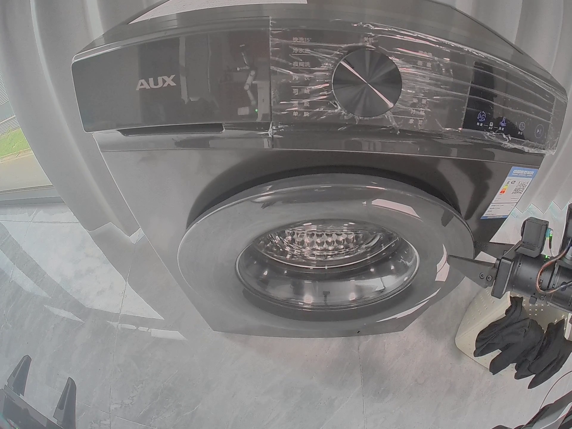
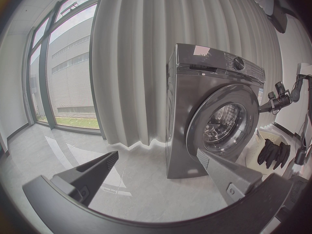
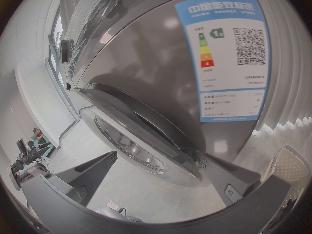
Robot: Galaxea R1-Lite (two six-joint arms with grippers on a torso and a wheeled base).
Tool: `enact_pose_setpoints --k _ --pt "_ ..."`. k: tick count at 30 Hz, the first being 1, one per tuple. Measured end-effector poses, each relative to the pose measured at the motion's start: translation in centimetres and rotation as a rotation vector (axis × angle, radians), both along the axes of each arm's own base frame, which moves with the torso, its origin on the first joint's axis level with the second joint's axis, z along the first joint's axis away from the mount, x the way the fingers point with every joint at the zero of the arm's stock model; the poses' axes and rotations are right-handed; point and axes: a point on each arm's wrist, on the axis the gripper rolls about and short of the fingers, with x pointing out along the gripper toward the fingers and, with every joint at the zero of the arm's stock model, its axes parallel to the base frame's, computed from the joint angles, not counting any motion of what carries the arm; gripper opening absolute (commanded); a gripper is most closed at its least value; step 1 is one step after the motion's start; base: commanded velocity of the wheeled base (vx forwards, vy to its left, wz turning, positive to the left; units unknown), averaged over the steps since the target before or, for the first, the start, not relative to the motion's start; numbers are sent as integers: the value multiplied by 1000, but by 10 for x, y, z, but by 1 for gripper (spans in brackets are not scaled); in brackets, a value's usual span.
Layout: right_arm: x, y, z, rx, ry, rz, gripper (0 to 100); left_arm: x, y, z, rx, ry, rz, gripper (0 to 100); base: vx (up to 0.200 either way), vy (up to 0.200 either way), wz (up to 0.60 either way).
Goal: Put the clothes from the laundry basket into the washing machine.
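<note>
Door (image 1: 214, 251): closed on the washing machine (image 1: 179, 168).
Right hand (image 3: 154, 154): spread wide, holding nothing, at the door's right rim; nearer arm.
Left hand (image 1: 46, 372): spread, holding nothing, low, well apart.
Clothes (image 1: 518, 341): dark, draped over the laundry basket (image 1: 471, 329), below the right hand.

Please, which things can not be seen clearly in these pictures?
- Laundry basket: head view, cut off by the right edge; black clothes hide its inside.
- Drum: head view, reflections on door glass blur its contents.
- Right hand: head view, contact with door rim too small to tell.
</note>
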Motion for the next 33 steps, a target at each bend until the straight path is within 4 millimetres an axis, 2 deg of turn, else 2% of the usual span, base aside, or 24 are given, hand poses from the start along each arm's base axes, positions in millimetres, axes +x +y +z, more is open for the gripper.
enact_pose_setpoints --k 12,19,26,33 --pt "4 5 -1 0 -2 21 100 0 0 0 0 0 0 100 0 0 0" --pt "1 11 -8 -4 20 56 100 0 0 0 0 0 0 100 0 0 0" --pt "-18 16 -21 -10 65 120 100 0 0 0 -1 0 0 100 0 0 0" --pt "-48 13 -18 14 21 206 100 0 0 0 -1 0 0 100 0 0 0"
